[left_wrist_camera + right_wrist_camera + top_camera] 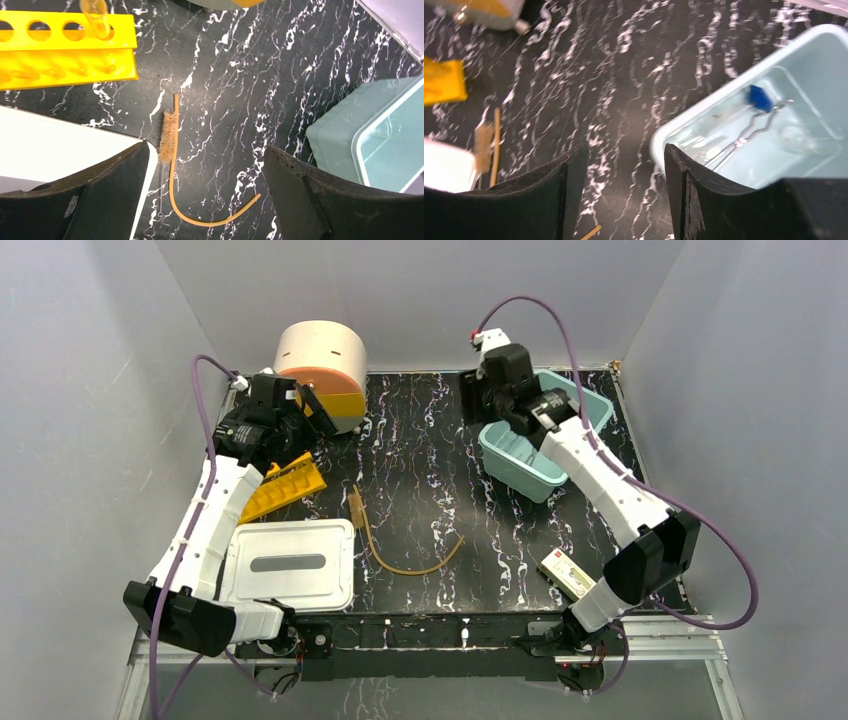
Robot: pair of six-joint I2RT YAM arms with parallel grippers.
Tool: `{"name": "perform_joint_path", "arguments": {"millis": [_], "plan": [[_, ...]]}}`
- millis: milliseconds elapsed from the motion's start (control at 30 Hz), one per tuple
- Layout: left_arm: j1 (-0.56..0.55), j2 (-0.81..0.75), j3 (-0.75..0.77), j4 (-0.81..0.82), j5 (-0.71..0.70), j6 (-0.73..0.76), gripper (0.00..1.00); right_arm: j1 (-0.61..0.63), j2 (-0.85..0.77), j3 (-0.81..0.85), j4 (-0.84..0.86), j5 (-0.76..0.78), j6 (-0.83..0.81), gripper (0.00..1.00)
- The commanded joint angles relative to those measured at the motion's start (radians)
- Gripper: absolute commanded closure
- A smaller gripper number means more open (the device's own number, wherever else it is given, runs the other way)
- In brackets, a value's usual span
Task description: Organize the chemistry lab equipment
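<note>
The amber rubber hose (405, 562) lies curved on the black marbled mat, with a bristle brush (357, 505) beside its upper end. In the left wrist view both the hose (172, 182) and the brush (168, 137) lie below my open, empty left gripper (206, 150). That gripper (305, 412) hovers over the orange-yellow holed rack (285, 485), and a clear tube (95, 15) stands in the rack (65, 45). My right gripper (624, 152) is open and empty at the teal bin's (684, 125) left rim. Inside the bin lie a blue-tipped piece (760, 97), a wire metal clamp (749, 134) and a faint clear flask (794, 135).
A white lidded tray (290, 560) sits at the front left. A round beige container (322, 358) stands at the back left. A white box (565, 573) lies at the front right, beside the right arm. The teal bin (540, 445) stands at the back right, and grey walls enclose the table.
</note>
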Motion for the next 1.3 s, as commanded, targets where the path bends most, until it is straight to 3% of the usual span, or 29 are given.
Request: {"name": "perform_joint_path", "arguments": {"millis": [0, 300, 633, 733, 900, 1267], "plan": [[0.004, -0.021, 0.053, -0.052, -0.118, -0.024, 0.14, 0.136, -0.059, -0.122, 0.097, -0.037, 0.008, 0.35], [0.004, 0.012, 0.165, -0.082, -0.198, -0.018, 0.02, 0.433, 0.03, -0.316, 0.191, -0.108, 0.031, 0.35], [0.004, 0.018, 0.17, -0.081, -0.165, -0.047, 0.02, 0.607, 0.247, -0.239, 0.132, -0.207, -0.104, 0.35], [0.004, 0.021, 0.17, -0.081, -0.162, -0.049, 0.02, 0.642, 0.331, -0.181, 0.083, -0.193, -0.113, 0.36], [0.004, 0.018, 0.147, -0.076, -0.148, -0.053, 0.02, 0.666, 0.395, -0.147, 0.084, -0.135, -0.095, 0.49], [0.005, 0.033, 0.144, -0.072, -0.155, -0.052, 0.02, 0.674, 0.456, -0.133, 0.095, -0.17, -0.08, 0.54]]}}
